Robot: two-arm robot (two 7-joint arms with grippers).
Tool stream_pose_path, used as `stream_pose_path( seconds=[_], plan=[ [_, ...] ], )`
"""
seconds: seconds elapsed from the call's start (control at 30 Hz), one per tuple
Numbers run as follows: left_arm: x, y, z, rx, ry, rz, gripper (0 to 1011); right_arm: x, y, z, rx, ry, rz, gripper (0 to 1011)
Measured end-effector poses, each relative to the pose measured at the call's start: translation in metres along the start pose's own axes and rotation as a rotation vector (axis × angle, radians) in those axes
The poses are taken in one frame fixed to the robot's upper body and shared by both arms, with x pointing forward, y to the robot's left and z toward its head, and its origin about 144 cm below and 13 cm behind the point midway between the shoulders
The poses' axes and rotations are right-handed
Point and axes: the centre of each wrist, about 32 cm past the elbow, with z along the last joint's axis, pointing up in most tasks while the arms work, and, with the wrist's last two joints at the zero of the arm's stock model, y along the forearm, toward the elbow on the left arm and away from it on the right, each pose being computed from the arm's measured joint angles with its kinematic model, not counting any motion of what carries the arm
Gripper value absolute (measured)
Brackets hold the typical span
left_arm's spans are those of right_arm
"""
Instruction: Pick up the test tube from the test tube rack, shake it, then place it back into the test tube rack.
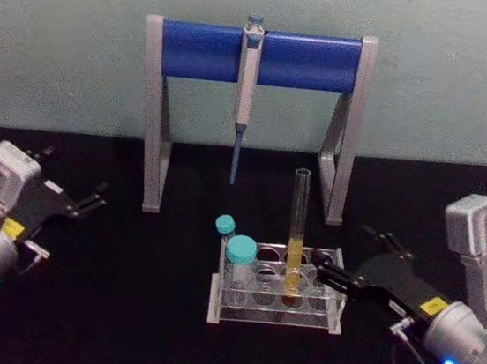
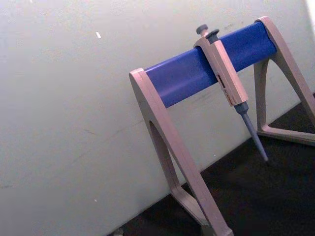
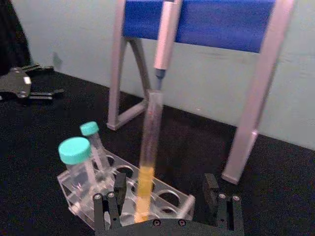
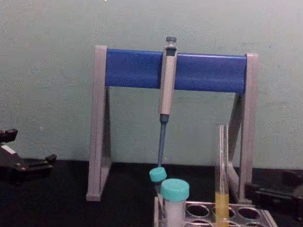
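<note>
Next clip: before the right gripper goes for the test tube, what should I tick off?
1. The test tube upright in the test tube rack: ok.
2. The right gripper open: ok.
3. It brackets the tube: not ok, short of it at the rack's right end.
4. The teal-capped tubes off its approach: ok, at the rack's left end.
5. The left gripper parked far left: ok.

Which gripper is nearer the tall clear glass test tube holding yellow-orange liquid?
Right. The right gripper sits close beside the tall clear glass test tube, on its right; the left gripper lies far to its left.
</note>
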Motion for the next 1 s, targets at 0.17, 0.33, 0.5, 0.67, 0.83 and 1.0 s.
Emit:
stream_pose_path(
  seconds=[0.17, 0.33, 0.5, 0.67, 0.83, 1.0],
  plan=[
    [0.000, 0.000, 0.000, 0.000, 0.000, 0.000, 1010, 0.001, 0.018, 0.007, -0.008, -0.006, 0.043, 1000],
    [0.000, 0.000, 0.000, 0.000, 0.000, 0.000, 1010, 0.004, 0.037, 0.011, -0.013, -0.014, 0.064, 1000],
    [0.000, 0.000, 0.000, 0.000, 0.000, 0.000, 1010, 0.007, 0.051, 0.013, -0.016, -0.020, 0.080, 1000],
    [0.000, 0.000, 0.000, 0.000, 0.000, 0.000, 1010, 0.010, 0.062, 0.012, -0.021, -0.021, 0.095, 1000],
    [0.000, 0.000, 0.000, 0.000, 0.000, 0.000, 1010, 0.011, 0.070, 0.010, -0.023, -0.016, 0.107, 1000],
    [0.000, 0.000, 0.000, 0.000, 0.000, 0.000, 1010, 0.011, 0.074, 0.009, -0.021, -0.016, 0.112, 1000]
  ],
)
